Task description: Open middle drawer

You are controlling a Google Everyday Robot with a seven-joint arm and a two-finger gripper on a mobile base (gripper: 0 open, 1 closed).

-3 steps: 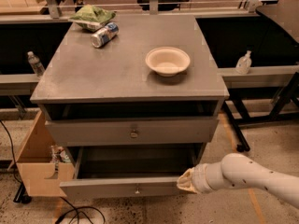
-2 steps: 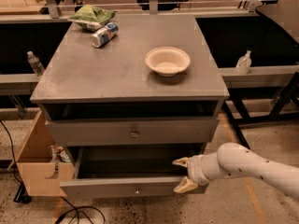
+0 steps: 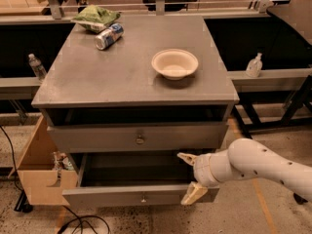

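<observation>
The middle drawer [image 3: 141, 197] stands pulled well out from the grey cabinet [image 3: 122, 77], its dark inside open to view and its small round knob [image 3: 143, 198] at the centre of the front, low down near the floor. Above it the upper drawer front [image 3: 97, 139], wider and with its own knob, sits just under the cabinet top with a dark gap between them. On the top, a pale bowl [image 3: 174, 63] rests right of centre, a soda can [image 3: 108, 36] lies on its side toward the far left corner, and a crumpled green bag [image 3: 96, 16] lies just behind the can. To the left of the cabinet an open cardboard box [image 3: 41, 177] stands against its side, close to the left end of the pulled-out drawer, with a few small items poking up from it. A dark cable [image 3: 83, 223] loops on the speckled floor below the drawer front. Further off, a water bottle [image 3: 36, 66] stands on the ledge to the left and a pump bottle [image 3: 253, 66] on the ledge to the right. The white arm [image 3: 263, 167] reaches in from the right, and the gripper [image 3: 190, 175] sits at the right end of the open drawer. Its two tan fingers are spread wide apart: the upper one [image 3: 186, 157] points over the drawer's inside, and the lower one [image 3: 194, 194] lies across the right end of the drawer front, though I cannot tell whether it actually touches. Nothing is held between them.
</observation>
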